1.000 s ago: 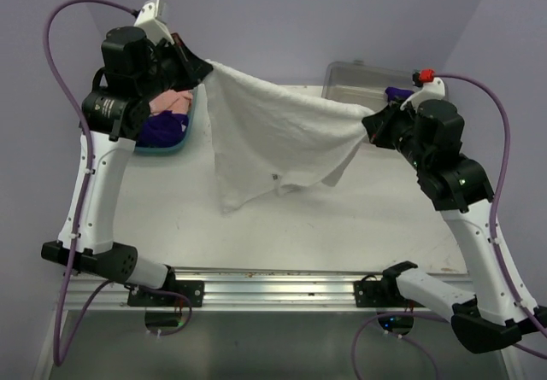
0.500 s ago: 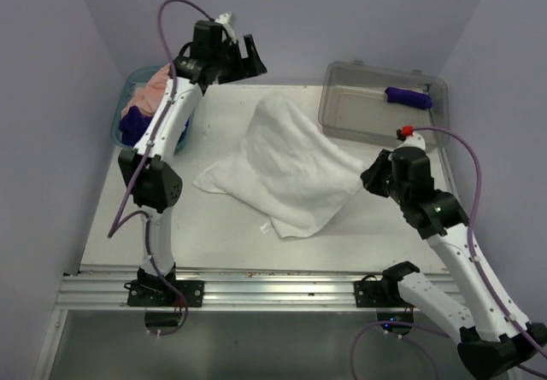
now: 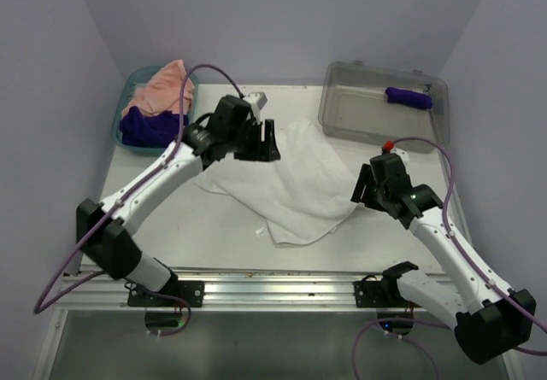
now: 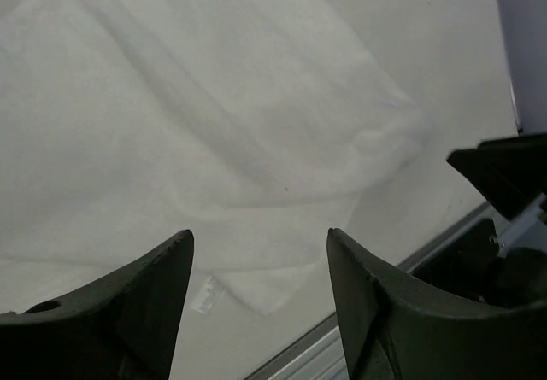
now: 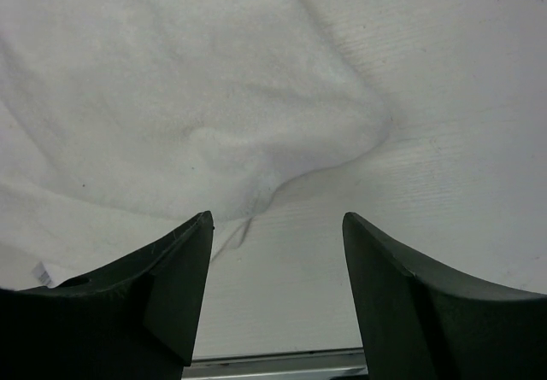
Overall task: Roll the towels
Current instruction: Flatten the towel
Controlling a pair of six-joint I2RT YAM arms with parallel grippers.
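The white towel (image 3: 295, 188) has dropped since the earlier frames. It was stretched in the air between both arms and now lies loose and rumpled on the table (image 3: 171, 226), let go on both sides. The left gripper (image 3: 261, 143) has come down from high up and sits over the towel's far-left part. The right gripper (image 3: 362, 192) has sunk low, just beside the towel's right edge.

Both wrist views show the jaws spread wide with nothing between them and cloth and bare table below.

The towel is not flat. Its near-right part is folded over on itself, a small tag (image 3: 259, 232) pokes out at its near edge, and wrinkles run across it.

Left of the towel and farther back, the basket (image 3: 120, 131) holds the peach towel (image 3: 162, 85) and a purple towel (image 3: 149, 125), both unrolled. Right of the towel and farther back, the bin (image 3: 342, 111) holds one purple roll (image 3: 408, 96).

Judged handling: the towel is light, soft terry that sags and bunches with no stiffness. It is not fragile, and its nap should give the fingers good bite. It probably needs spreading first. The best holds look like two corners or one short edge, pinching a single layer. The folded near-right part risks a grab of two layers.
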